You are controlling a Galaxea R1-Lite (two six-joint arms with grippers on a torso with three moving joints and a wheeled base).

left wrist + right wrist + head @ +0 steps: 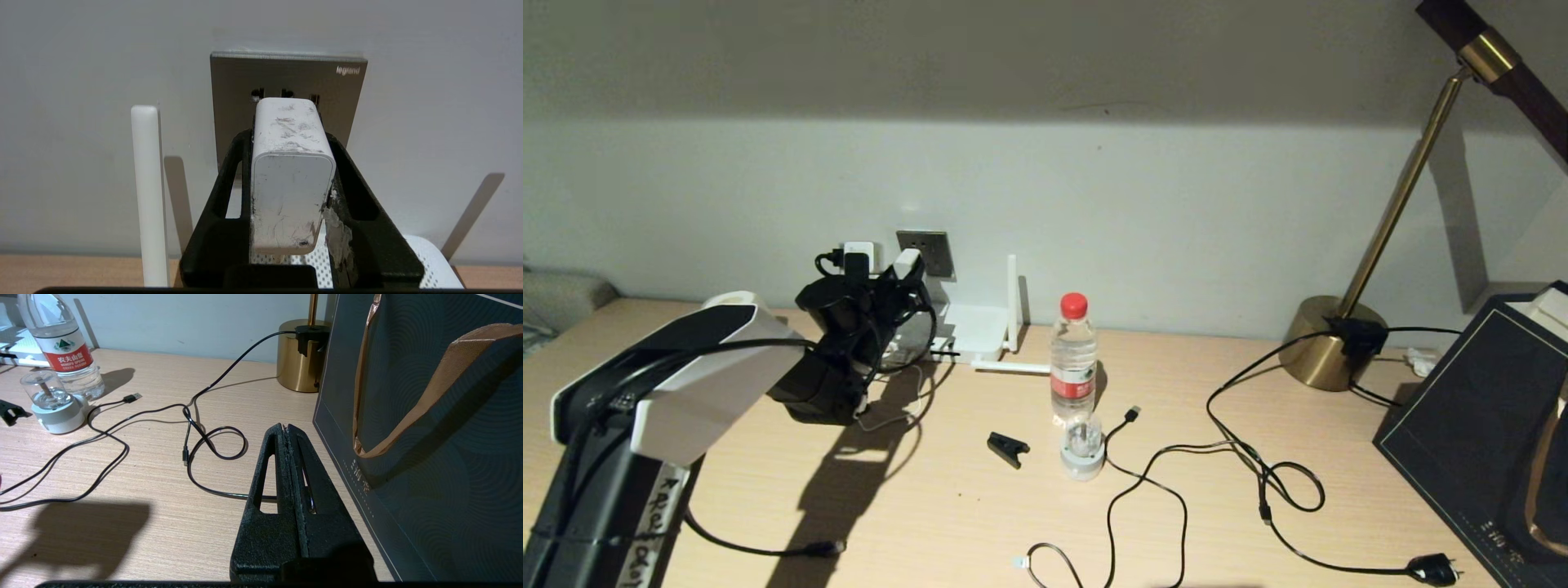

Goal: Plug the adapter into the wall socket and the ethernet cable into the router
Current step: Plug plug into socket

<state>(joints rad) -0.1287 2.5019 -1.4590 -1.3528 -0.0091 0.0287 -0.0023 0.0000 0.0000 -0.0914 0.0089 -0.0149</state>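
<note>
My left gripper is shut on the white adapter, one finger on each side. It holds the adapter's front end right at the grey wall socket, just under the upper pin holes. The prongs are hidden, and I cannot tell whether they are in. The white router lies below the socket with two antennas upright. A thick black ethernet cable lies by the table's front left. My right gripper hovers shut and empty over the table's right side.
A water bottle, a small white domed device and a black clip stand mid-table. Thin black cords loop to the right. A brass lamp base and a dark gift bag fill the right side.
</note>
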